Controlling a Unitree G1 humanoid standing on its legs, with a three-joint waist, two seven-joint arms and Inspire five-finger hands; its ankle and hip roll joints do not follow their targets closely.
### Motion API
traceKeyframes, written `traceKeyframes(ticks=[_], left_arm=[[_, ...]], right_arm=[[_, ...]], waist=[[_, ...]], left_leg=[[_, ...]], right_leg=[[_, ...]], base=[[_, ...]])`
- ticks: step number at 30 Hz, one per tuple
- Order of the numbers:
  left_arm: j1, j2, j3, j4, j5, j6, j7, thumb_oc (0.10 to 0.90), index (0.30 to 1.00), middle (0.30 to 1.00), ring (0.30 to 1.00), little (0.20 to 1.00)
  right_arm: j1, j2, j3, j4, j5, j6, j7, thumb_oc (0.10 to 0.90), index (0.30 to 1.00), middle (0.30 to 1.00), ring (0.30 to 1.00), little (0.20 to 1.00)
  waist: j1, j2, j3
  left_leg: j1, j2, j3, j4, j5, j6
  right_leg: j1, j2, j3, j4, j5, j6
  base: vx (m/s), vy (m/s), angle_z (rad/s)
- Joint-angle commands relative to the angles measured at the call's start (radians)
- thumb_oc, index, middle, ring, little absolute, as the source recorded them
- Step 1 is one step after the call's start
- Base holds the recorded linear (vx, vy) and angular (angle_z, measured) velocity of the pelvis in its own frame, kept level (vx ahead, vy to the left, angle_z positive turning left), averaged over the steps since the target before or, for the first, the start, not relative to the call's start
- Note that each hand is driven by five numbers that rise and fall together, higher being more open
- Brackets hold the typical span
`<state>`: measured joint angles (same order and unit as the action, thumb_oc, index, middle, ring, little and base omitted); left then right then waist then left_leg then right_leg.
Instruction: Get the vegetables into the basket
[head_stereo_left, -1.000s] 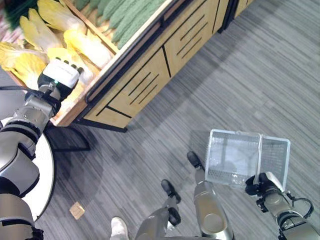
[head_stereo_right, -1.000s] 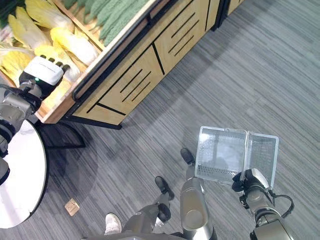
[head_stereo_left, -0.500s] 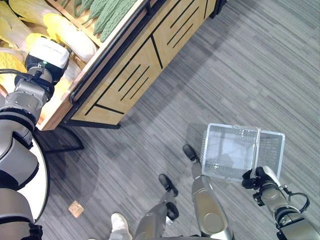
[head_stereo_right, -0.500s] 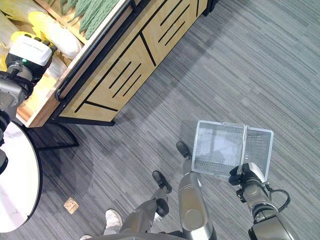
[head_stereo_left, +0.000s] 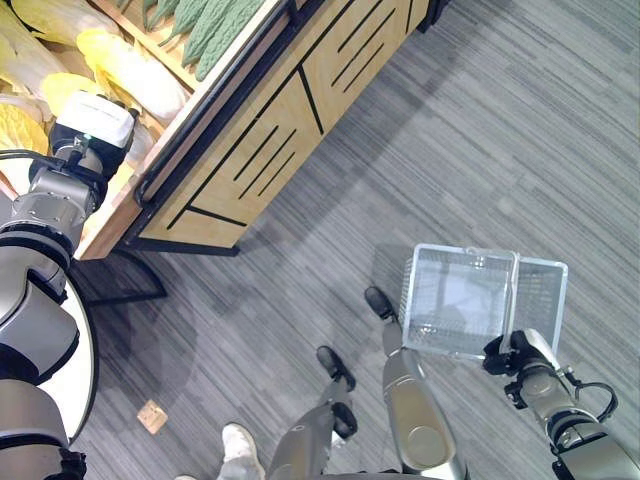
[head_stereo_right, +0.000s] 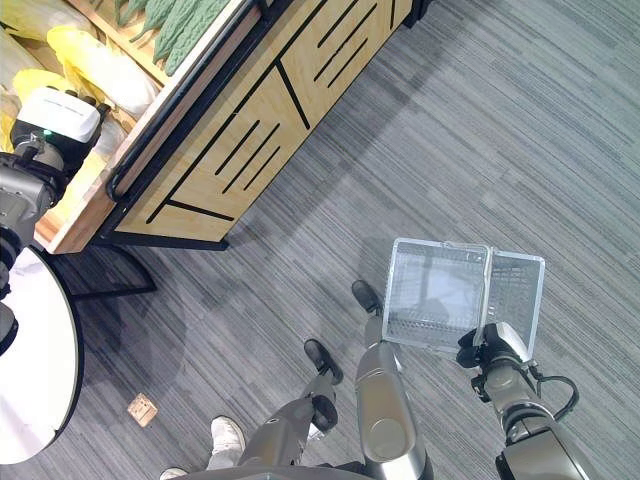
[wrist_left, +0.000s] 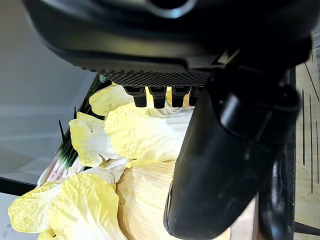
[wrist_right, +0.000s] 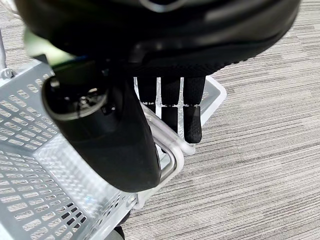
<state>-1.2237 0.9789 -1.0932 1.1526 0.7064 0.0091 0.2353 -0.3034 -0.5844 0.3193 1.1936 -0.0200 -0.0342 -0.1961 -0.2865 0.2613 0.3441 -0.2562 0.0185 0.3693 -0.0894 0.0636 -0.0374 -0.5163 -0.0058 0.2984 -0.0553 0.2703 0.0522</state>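
My left robot hand hovers spread above a soft, leafy, bruisable cabbage; I'd grip its firm stalk. My right robot hand clasps the basket handle.

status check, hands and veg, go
Left robot hand over the yellow cabbages, fingers straight, holding nothing. Right robot hand curled on basket handle. Basket empty. Nothing blocking.
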Motion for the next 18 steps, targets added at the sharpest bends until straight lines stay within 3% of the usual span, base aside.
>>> traceKeyframes(ticks=[1, 4, 5, 6, 7, 8, 18], left_arm=[[-0.069, 0.104, 0.079, 0.109, -0.015, 0.085, 0.011, 0.9, 1.0, 1.0, 1.0, 1.0], [-0.061, 0.102, 0.087, 0.115, -0.016, 0.085, 0.008, 0.9, 1.0, 1.0, 1.0, 1.0], [-0.062, 0.102, 0.088, 0.116, -0.019, 0.086, 0.007, 0.847, 0.926, 0.926, 0.926, 0.926], [-0.062, 0.102, 0.088, 0.116, -0.019, 0.086, 0.007, 0.637, 0.632, 0.632, 0.632, 0.632], [-0.061, 0.103, 0.092, 0.122, -0.02, 0.088, 0.005, 0.471, 0.399, 0.399, 0.399, 0.399], [-0.06, 0.103, 0.094, 0.124, -0.021, 0.088, 0.004, 0.4, 0.3, 0.3, 0.3, 0.3], [-0.062, 0.093, 0.094, 0.116, -0.025, 0.088, 0.006, 0.4, 0.3, 0.3, 0.3, 0.3]], right_arm=[[0.059, 0.051, 0.111, 0.009, 0.001, -0.008, 0.022, 0.4, 0.3, 0.3, 0.3, 0.3], [0.058, 0.054, 0.113, 0.004, 0.004, -0.01, 0.021, 0.4, 0.3, 0.3, 0.3, 0.3], [0.057, 0.056, 0.116, 0.0, 0.004, -0.011, 0.021, 0.4, 0.3, 0.3, 0.3, 0.3], [0.057, 0.056, 0.116, 0.0, 0.004, -0.011, 0.021, 0.4, 0.3, 0.3, 0.3, 0.3], [0.058, 0.058, 0.116, -0.004, 0.006, -0.013, 0.021, 0.4, 0.3, 0.3, 0.3, 0.3], [0.06, 0.059, 0.117, -0.006, 0.007, -0.014, 0.022, 0.4, 0.3, 0.3, 0.3, 0.3], [0.068, 0.06, 0.12, -0.013, 0.013, -0.016, 0.017, 0.4, 0.3, 0.3, 0.3, 0.3]], waist=[[-0.01, -0.02, -0.032], [-0.008, -0.025, -0.03], [-0.008, -0.028, -0.028], [-0.008, -0.028, -0.028], [-0.008, -0.033, -0.027], [-0.007, -0.035, -0.026], [-0.001, -0.051, -0.02]], left_leg=[[-0.038, 0.026, -0.044, 0.002, 0.057, -0.086], [-0.044, 0.027, -0.043, 0.002, 0.058, -0.086], [-0.046, 0.027, -0.043, 0.002, 0.058, -0.086], [-0.046, 0.027, -0.043, 0.002, 0.058, -0.086], [-0.052, 0.027, -0.041, 0.002, 0.059, -0.085], [-0.055, 0.027, -0.041, 0.002, 0.06, -0.085], [-0.08, 0.029, -0.043, 0.002, 0.066, -0.086]], right_leg=[[0.053, -0.049, -0.053, 0.008, -0.066, 0.108], [0.049, -0.046, -0.052, 0.006, -0.063, 0.108], [0.047, -0.045, -0.053, 0.006, -0.062, 0.107], [0.047, -0.045, -0.053, 0.006, -0.062, 0.107], [0.042, -0.042, -0.052, 0.005, -0.059, 0.107], [0.04, -0.041, -0.051, 0.004, -0.057, 0.106], [0.021, -0.035, -0.053, 0.002, -0.052, 0.103]], base=[[0.0, 0.0, 0.0], [0.0, 0.0, 0.0], [0.0, 0.0, 0.0], [0.0, 0.0, 0.0], [0.0, 0.0, 0.0], [0.0, 0.0, 0.0], [-0.01, -0.003, -0.02]])
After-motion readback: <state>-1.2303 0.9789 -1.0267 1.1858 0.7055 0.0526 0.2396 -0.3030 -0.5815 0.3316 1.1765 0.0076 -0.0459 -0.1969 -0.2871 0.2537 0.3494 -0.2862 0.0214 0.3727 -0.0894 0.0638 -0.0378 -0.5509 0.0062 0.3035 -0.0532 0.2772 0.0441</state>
